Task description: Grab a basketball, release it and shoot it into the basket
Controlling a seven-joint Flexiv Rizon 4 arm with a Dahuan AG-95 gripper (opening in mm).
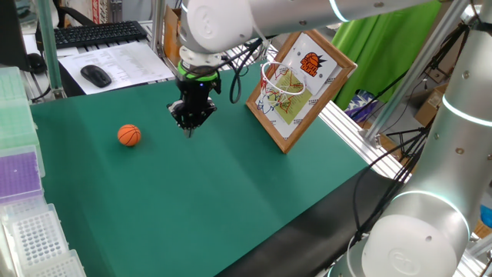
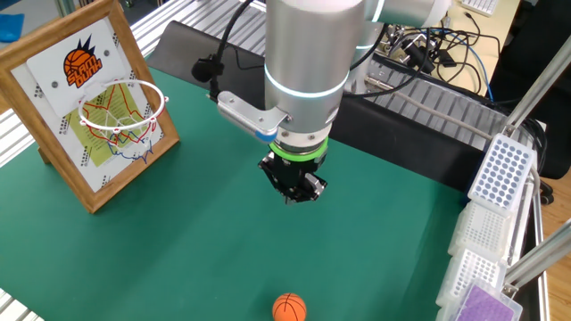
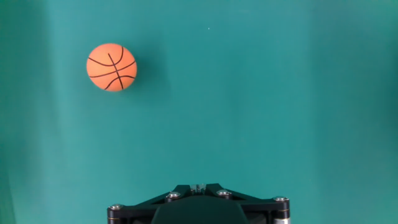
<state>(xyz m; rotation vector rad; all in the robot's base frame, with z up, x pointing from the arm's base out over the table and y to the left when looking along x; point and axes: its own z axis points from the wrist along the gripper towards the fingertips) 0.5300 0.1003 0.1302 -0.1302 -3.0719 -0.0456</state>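
The orange basketball (image 1: 129, 135) with black seam lines lies alone on the green mat (image 1: 231, 192). It shows at the bottom edge of the other fixed view (image 2: 289, 308) and at upper left in the hand view (image 3: 111, 67). My gripper (image 1: 189, 129) hangs above the mat, pointing down, to the right of the ball and apart from it. Its fingertips meet, so it is shut and empty; it also shows in the other fixed view (image 2: 294, 198) and the hand view (image 3: 198, 186). The basket (image 1: 280, 81), a white hoop and net on a wooden-framed backboard, leans at the mat's far edge (image 2: 122, 105).
Plastic tip racks (image 1: 19, 169) stand along the mat's left edge and show in the other fixed view (image 2: 500, 169). A keyboard (image 1: 96, 32), a mouse (image 1: 96, 75) and papers lie behind the mat. Aluminium rails (image 1: 346, 123) and cables (image 2: 428, 49) run beside the basket side.
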